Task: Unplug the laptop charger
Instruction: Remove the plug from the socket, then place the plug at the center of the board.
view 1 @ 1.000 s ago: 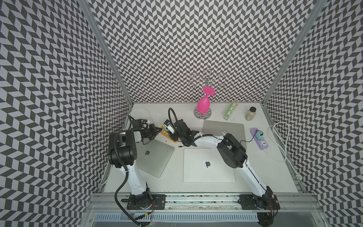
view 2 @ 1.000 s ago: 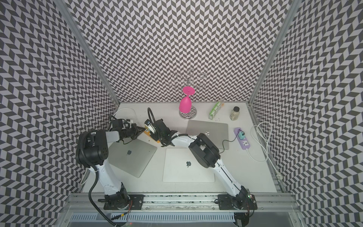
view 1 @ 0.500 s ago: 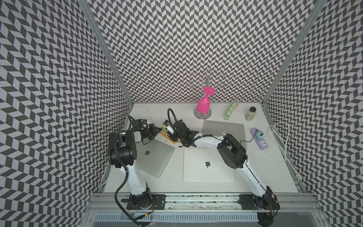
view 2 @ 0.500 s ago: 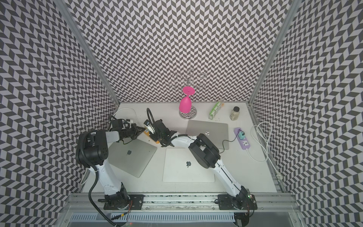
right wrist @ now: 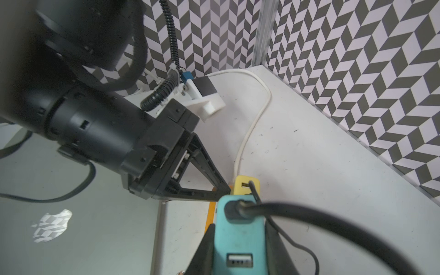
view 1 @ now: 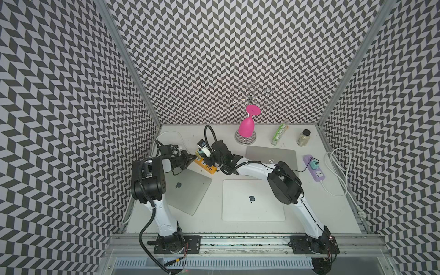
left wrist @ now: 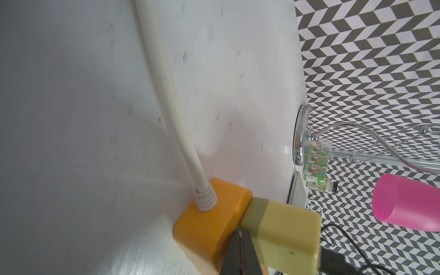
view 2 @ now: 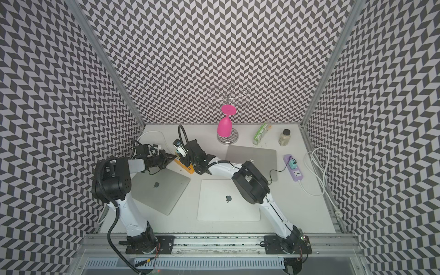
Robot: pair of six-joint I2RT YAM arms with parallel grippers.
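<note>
Your right gripper pinches the teal charger from both sides, with a finger flat on each flank. A black cable is plugged into the charger's upper face and curls away past the camera. The charger stands over the orange strip. You cannot tell whether its prongs are seated in the socket or clear of it.

Just beyond the charger, a yellow adapter sits at the strip's end. Your left gripper is pressed together, its tip down at that end right beside the adapter. The left wrist view shows the closed tip against the orange body.

A white cable leaves the strip's end and runs across the table toward the back left corner. In both top views the two grippers meet at the strip, in the table's back left part. A closed laptop lies partly under your left arm.
</note>
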